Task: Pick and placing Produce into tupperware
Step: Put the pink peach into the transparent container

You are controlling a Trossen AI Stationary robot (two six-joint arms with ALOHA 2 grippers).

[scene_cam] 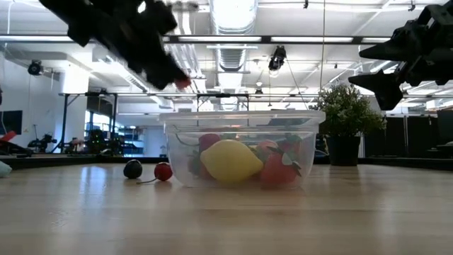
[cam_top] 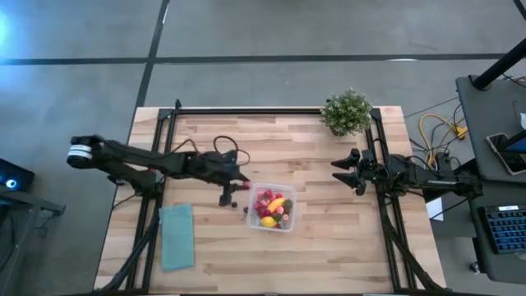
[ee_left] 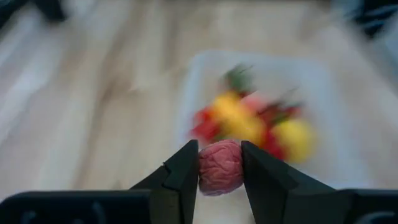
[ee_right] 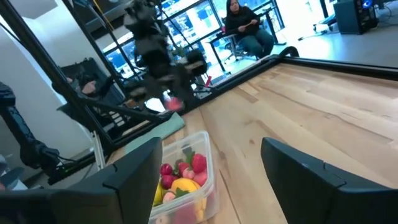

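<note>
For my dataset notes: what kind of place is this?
Probably a robotics lab or open workshop: exposed ceiling ducts, a seated person at a desk beyond the pale wooden plank table, and a black computer keyboard beside it.

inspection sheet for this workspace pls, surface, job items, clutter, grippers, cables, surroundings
surface: wooden table, black frame rails along its sides
job's things: clear container holding a lemon and red fruits; pink berry in the left gripper; a dark berry and a red cherry on the table beside the container
clutter: teal cloth, potted plant
grippers: left gripper shut on the pink berry, above the table beside the container; right gripper open, raised near the right edge
cables: yellow cables on the floor
surroundings: seated person, desk, keyboard
</note>
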